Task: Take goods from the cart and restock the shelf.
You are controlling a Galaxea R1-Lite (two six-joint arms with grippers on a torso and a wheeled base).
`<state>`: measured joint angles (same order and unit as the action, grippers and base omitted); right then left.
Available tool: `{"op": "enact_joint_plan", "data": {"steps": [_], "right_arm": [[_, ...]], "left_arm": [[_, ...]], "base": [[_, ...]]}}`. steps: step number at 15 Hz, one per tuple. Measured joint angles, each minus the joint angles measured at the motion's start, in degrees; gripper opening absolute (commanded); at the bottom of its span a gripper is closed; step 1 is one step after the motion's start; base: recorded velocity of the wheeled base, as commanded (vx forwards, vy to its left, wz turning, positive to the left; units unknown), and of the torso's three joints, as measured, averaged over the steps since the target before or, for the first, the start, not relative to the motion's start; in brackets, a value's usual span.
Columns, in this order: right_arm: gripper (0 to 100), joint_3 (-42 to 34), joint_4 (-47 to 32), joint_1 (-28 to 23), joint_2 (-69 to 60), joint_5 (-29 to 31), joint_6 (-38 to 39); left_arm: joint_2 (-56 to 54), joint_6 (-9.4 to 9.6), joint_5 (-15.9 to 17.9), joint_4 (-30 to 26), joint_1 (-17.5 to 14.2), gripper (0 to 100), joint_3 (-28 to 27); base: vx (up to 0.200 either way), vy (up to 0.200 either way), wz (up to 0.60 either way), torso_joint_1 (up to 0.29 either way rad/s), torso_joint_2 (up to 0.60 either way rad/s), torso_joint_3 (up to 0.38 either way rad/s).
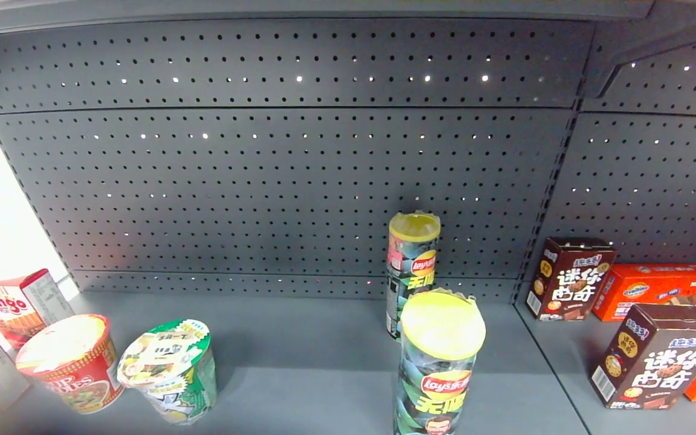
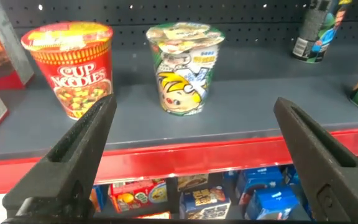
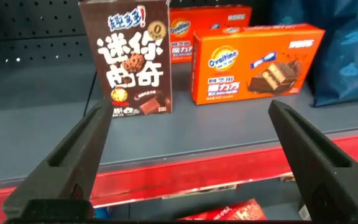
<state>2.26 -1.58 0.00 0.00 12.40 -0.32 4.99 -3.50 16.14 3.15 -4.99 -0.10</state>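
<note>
shelf (image 1: 299,374): grey, pegboard back, across the lower frame.
near chip can (image 1: 441,368), lower centre: tall, narrow, yellow lid, close to the front edge. risk: likely to topple if an arm bringing stock clips it.
far chip can (image 1: 413,272), centre: same kind.
red noodle cup (image 1: 73,362), green noodle cup (image 1: 170,371): lower left, upright.
left hand (image 2: 194,104), right hand (image 3: 190,109): spread wide, holding nothing.

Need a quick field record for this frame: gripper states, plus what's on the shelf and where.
left gripper: open, empty, facing red cup noodles and green noodle cup
right gripper: open, empty, facing brown biscuit box and orange boxes
shelf, middle: front chip can, back chip can, both upright
far left: wafer boxes
</note>
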Motion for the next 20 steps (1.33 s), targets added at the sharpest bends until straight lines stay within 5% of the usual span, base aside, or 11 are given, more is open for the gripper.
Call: {"op": "enact_joint_plan", "data": {"steps": [20], "right_arm": [[100,0.0,0.0,0.0,0.0,0.0,0.0]], "left_arm": [[0.1,0.17,-0.2,0.0,0.0,100,0.0]], "base": [[0.0,-0.01,-0.03,0.0,0.0,0.001]]}}
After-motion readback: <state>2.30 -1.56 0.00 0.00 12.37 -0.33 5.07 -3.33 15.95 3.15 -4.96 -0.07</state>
